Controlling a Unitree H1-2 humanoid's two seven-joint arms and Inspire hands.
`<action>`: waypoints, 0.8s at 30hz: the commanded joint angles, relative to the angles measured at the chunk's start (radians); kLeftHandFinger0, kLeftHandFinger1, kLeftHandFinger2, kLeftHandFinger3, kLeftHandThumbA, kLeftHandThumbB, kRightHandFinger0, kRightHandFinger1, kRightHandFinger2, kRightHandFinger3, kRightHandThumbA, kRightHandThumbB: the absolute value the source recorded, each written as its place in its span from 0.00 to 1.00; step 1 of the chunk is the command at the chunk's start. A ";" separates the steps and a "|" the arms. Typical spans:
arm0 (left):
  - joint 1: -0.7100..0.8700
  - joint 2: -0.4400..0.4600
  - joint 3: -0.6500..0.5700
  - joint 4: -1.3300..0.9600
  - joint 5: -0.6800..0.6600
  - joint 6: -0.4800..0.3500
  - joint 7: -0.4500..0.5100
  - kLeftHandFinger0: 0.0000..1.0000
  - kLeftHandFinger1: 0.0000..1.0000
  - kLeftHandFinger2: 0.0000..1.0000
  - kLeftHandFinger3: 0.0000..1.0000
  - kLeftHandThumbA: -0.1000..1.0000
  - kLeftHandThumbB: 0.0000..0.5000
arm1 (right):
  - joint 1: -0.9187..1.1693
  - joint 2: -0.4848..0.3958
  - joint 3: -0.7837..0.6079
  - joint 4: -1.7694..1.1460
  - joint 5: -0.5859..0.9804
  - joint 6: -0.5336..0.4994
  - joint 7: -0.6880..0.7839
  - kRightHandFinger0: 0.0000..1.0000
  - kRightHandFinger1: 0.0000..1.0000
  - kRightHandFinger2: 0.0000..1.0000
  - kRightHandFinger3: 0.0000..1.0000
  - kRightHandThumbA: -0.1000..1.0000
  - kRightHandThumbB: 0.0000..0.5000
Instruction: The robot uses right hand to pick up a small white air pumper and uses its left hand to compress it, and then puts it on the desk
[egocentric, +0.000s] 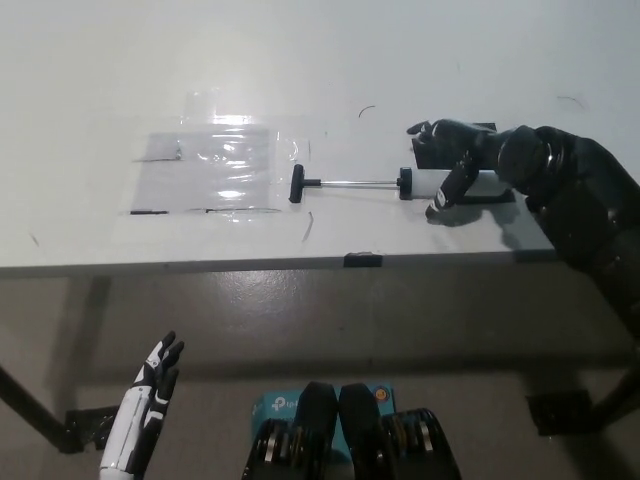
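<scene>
The small white air pumper lies on the white desk (100, 80), pointing left-right. Its black T-handle (297, 184) is at the left, a thin metal rod (355, 182) runs right to a black collar, and the white barrel (488, 182) is partly covered. My black right hand (455, 165) arches over the barrel, thumb reaching down in front of it and fingers still spread behind; it stands open, with the pumper resting on the desk. My white left hand (145, 405) hangs below the desk edge at lower left, open and holding nothing.
A clear plastic sheet (210, 170) is taped flat left of the pumper's handle. A black plate (497, 197) lies under the barrel. A small black clip (362, 260) sits on the desk's front edge. A blue box (272, 407) lies on the floor below.
</scene>
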 joint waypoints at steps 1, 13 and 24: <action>-0.001 0.006 0.002 -0.022 0.002 -0.045 0.015 1.00 1.00 1.00 1.00 1.00 0.07 | -0.085 -0.005 0.005 0.023 -0.034 -0.072 0.003 1.00 1.00 1.00 1.00 1.00 0.70; -0.002 0.009 0.005 -0.025 -0.002 -0.043 0.012 1.00 1.00 1.00 1.00 1.00 0.05 | -0.125 0.016 0.004 0.129 -0.058 -0.078 0.000 1.00 1.00 1.00 1.00 1.00 0.83; -0.018 0.012 0.007 -0.014 -0.004 -0.048 0.011 1.00 1.00 1.00 1.00 1.00 0.06 | -0.144 0.048 0.058 0.227 -0.138 -0.056 -0.053 0.89 0.80 0.73 0.72 0.96 0.47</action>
